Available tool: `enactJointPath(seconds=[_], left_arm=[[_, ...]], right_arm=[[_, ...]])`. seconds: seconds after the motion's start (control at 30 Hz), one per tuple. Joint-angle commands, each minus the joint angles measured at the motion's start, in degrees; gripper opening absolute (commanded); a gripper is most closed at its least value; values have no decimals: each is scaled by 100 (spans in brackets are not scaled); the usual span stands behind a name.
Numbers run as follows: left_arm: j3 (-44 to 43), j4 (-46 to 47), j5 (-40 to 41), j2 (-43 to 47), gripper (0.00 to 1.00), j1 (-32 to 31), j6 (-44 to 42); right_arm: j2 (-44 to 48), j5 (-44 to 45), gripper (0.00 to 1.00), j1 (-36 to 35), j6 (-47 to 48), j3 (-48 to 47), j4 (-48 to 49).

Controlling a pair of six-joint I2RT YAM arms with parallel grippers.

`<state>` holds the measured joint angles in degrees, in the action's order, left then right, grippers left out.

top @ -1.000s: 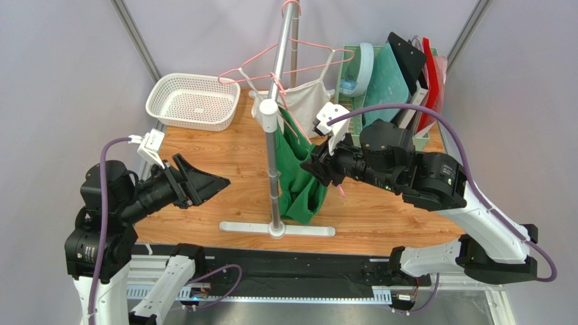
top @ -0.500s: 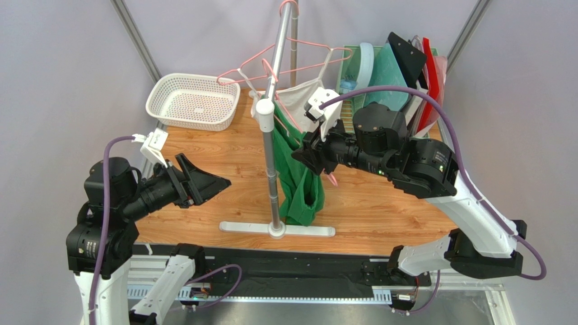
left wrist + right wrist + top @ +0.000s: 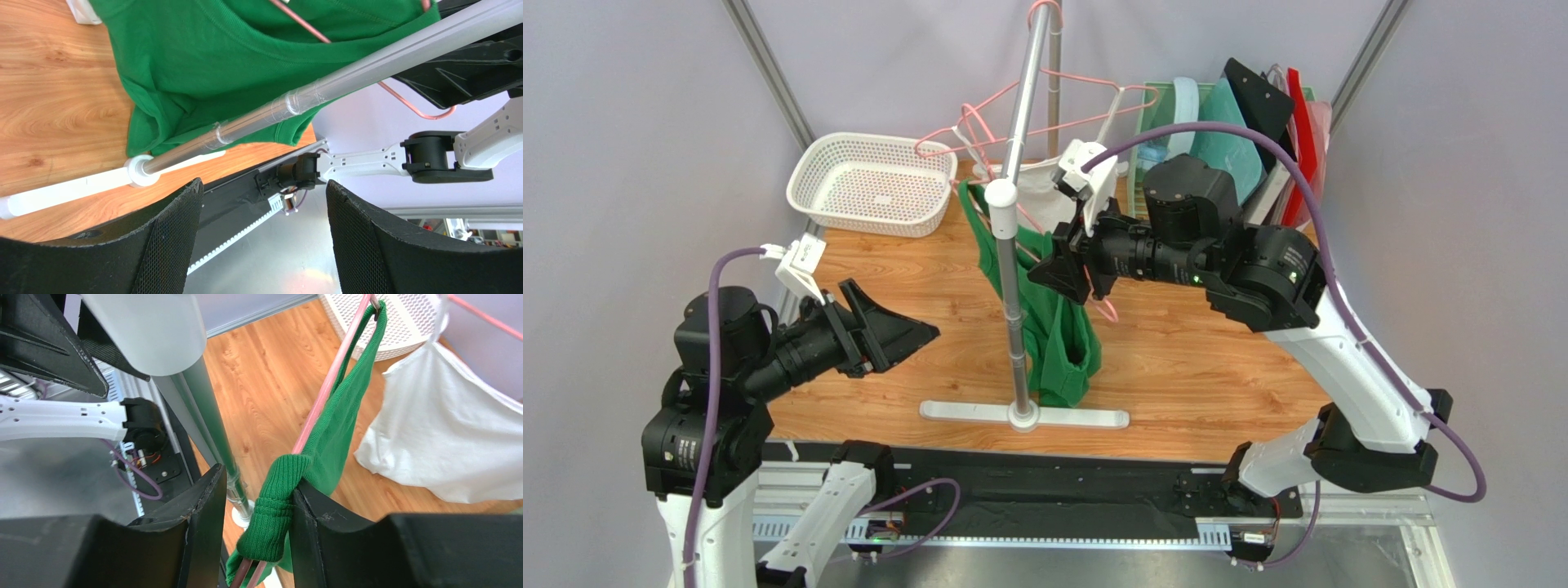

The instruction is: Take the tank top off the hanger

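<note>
Tank top (image 3: 1053, 321), green, hangs on pink wire hanger (image 3: 331, 380) beside upright rack pole (image 3: 1011, 288), hem drooping near pole base above wooden table (image 3: 1210, 355). Right gripper (image 3: 258, 502) pinches ribbed shoulder strap. Hanger wire runs just under same pinch; cannot tell whether wire is caught too. Grip at strap carries hanger and top together off rack bar. Left gripper (image 3: 897, 333) spread wide, holding nothing, well apart at left, aimed toward garment; probably waiting to steady or receive. White camisole (image 3: 448, 441) hangs behind, untouched.
</note>
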<state>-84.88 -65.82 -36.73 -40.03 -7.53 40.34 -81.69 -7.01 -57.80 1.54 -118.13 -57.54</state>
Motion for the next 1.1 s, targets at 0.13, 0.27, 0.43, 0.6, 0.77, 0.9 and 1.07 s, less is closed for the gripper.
enactJointPath(seconds=[0.13, 0.27, 0.43, 0.6, 0.77, 0.9, 1.07], left_arm=[[-415, -194, 710, -66, 79, -12, -192], [-564, -168, 1141, -364, 77, -12, -289], [-494, 140, 1212, -838, 75, -12, -579], [-617, 219, 1300, -1524, 79, -20, -939], [-793, 237, 1800, -2052, 75, -47, -1116], [-566, 263, 1907, -2263, 66, -73, -1133], [-538, 254, 1468, -2465, 66, -222, -958]], right_arm=[[-58, -1847, 0, 796, -732, 341, 1226], [-119, -2313, 0, 1007, -901, 404, 1447], [-146, -2929, 0, 1210, -1094, 659, 1622], [-163, -3376, 0, 1350, -1261, 1028, 1921], [-163, -3834, 0, 1631, -1419, 1257, 2185], [-286, -4334, 0, 1930, -1481, 1301, 2256], [-488, -4599, 0, 2027, -1657, 1292, 2256]])
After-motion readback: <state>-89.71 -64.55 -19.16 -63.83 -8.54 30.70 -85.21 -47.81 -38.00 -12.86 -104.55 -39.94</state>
